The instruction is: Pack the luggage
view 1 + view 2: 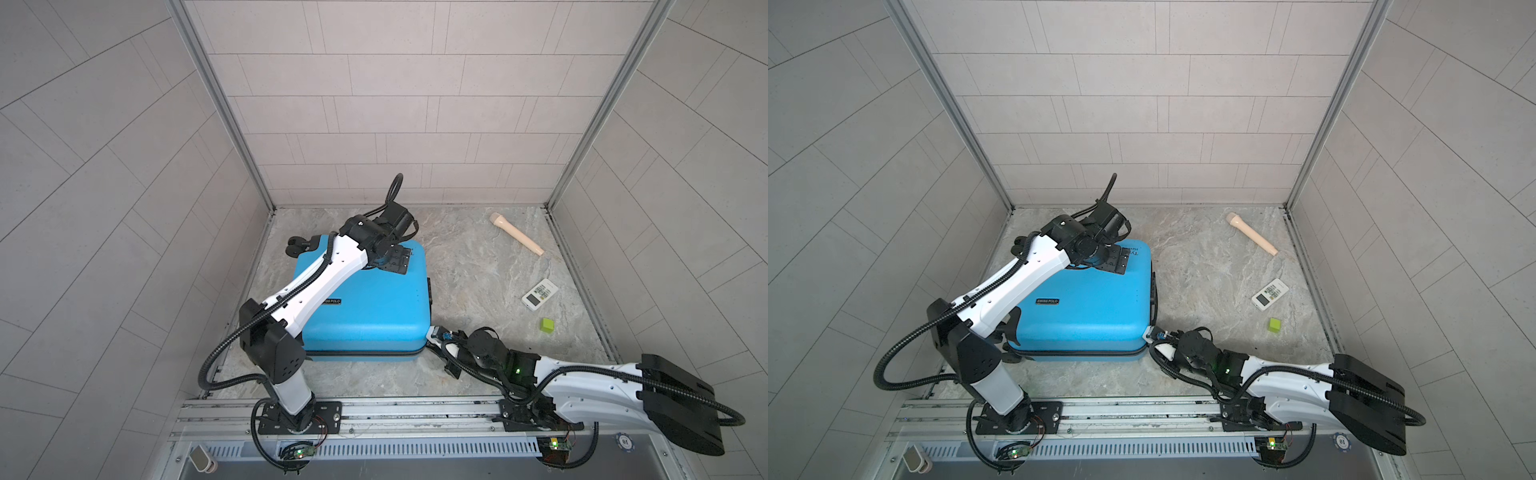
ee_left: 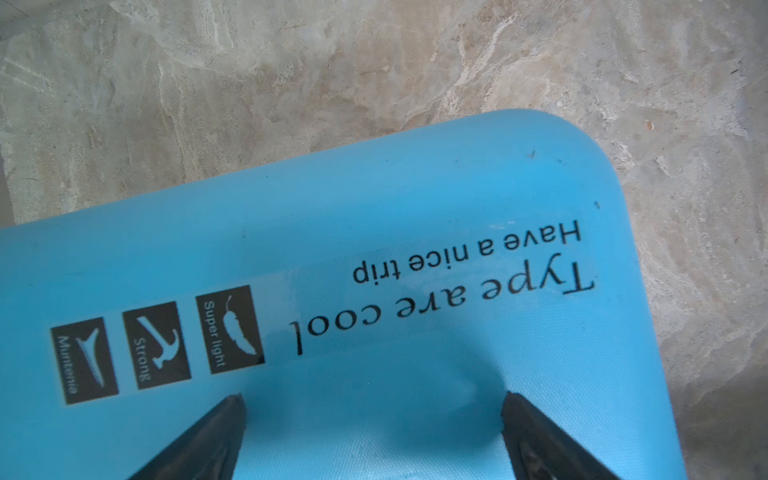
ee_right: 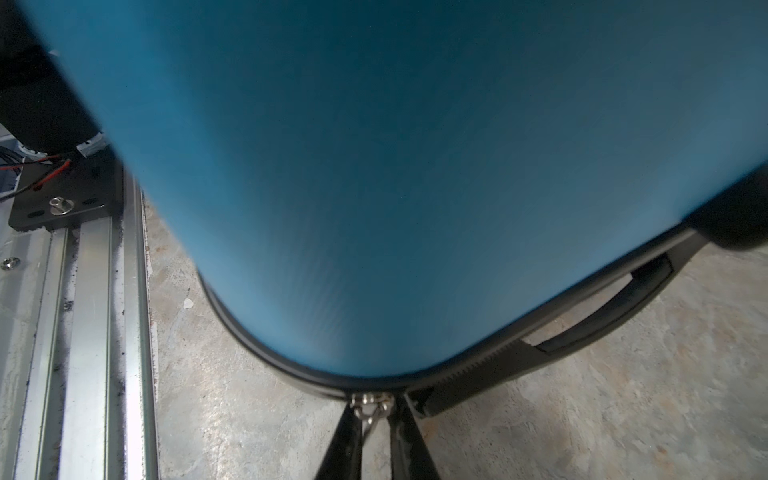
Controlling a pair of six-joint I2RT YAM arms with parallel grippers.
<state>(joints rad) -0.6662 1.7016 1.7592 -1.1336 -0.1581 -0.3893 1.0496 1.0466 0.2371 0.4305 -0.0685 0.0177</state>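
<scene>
Find the suitcase (image 1: 365,299) flat and shut on the worktop (image 1: 478,257), left of middle, close to the front edge. Look to its front-right corner for the zipper pull (image 3: 371,404), pinched, by the look of it, between the nearly closed right fingers (image 3: 345,444). Expect a drag along the seam (image 3: 291,374) from there: leftward beside the front edge or back round the corner, cannot tell. See the left fingers (image 2: 208,440) spread wide, empty, tips against its top near the back-right corner.
</scene>
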